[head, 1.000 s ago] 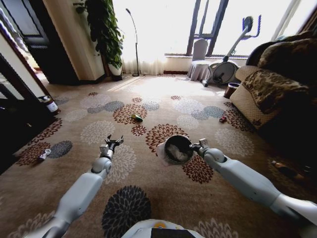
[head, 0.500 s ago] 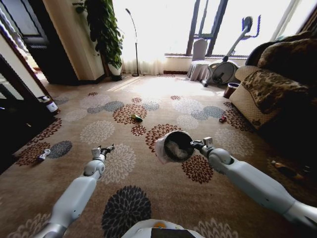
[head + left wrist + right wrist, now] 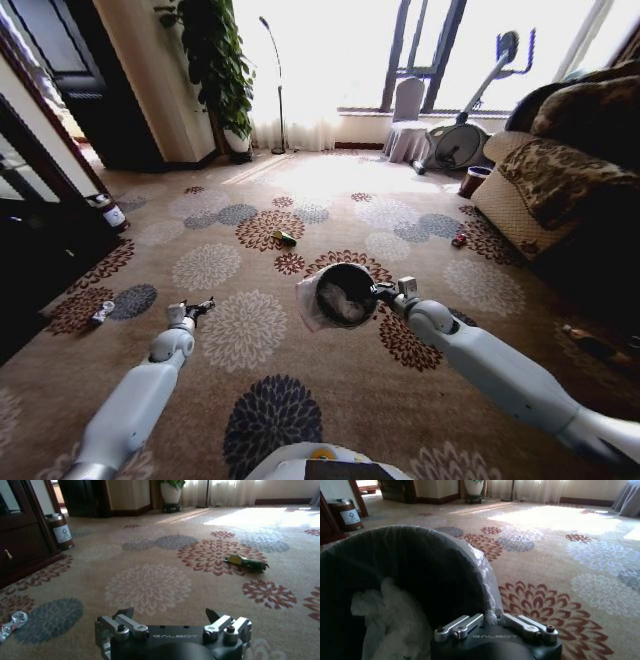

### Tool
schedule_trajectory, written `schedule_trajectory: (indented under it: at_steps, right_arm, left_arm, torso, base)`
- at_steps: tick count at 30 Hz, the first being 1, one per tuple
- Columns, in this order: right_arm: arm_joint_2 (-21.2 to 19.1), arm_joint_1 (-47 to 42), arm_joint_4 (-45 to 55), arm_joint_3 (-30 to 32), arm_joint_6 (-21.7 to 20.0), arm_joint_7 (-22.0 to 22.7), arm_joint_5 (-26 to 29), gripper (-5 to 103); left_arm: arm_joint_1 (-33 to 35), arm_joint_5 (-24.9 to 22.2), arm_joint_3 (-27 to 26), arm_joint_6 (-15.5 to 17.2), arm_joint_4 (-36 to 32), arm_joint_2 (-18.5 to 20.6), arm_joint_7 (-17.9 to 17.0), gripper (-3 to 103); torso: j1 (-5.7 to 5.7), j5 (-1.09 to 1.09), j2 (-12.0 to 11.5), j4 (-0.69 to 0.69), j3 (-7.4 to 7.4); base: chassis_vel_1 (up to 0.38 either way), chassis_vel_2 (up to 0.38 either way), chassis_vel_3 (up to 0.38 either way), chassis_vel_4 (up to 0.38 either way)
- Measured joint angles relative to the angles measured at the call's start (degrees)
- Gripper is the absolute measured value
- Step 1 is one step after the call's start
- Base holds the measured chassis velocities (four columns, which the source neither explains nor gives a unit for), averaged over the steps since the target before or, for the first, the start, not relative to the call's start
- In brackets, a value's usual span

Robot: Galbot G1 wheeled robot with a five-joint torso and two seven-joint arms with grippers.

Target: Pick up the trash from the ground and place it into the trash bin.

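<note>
The trash bin point(image 3: 342, 295), lined with a pale bag and holding white paper, is carried above the carpet point(image 3: 420, 240) by the right gripper point(image 3: 385, 293), whose fingers are pinched on its rim. Since a second ago the view has swung and the green wrapper point(image 3: 285, 238) is framed more centrally ahead, suggesting an approach. The left gripper point(image 3: 198, 307) has been drawn back, fingers spread and empty.

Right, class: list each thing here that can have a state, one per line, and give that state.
Left gripper: open, empty, above the carpet.
Right gripper: shut on the trash bin rim.
Trash bin: held up, tilted, white paper inside.
Green wrapper: lying on the carpet.
</note>
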Motion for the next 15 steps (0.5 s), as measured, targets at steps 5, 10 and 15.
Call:
schedule_trajectory:
  at_steps: [5, 10, 15]
  right_arm:
    - [0.91, -0.43, -0.17, 0.16, 0.29, 0.48, 0.03, 0]
    - [1.64, -0.77, -0.31, 0.31, 0.40, 0.91, 0.02, 0]
    - [2.22, -1.12, -0.46, 0.51, 0.51, 1.06, 0.09, 0]
  left_arm:
    - [-0.11, 0.15, 0.12, -1.01, 0.67, 0.10, 0.20, 94]
    - [-0.81, 0.54, 0.37, -1.75, 1.85, 0.42, 0.28, 94]
    - [-1.70, 1.87, 0.90, -2.64, 3.65, 0.49, 0.28, 94]
  torso:
    - [-0.01, 0.04, 0.00, 0.01, 0.00]
    - [-0.01, 0.03, 0.00, -0.02, 0.00]
    - [0.00, -0.04, -0.01, 0.02, 0.00]
  base:
    - [0.297, 0.319, -0.292, -0.301]
    - [0.346, 0.343, -0.358, -0.355]
    - [0.379, 0.340, -0.373, -0.351]
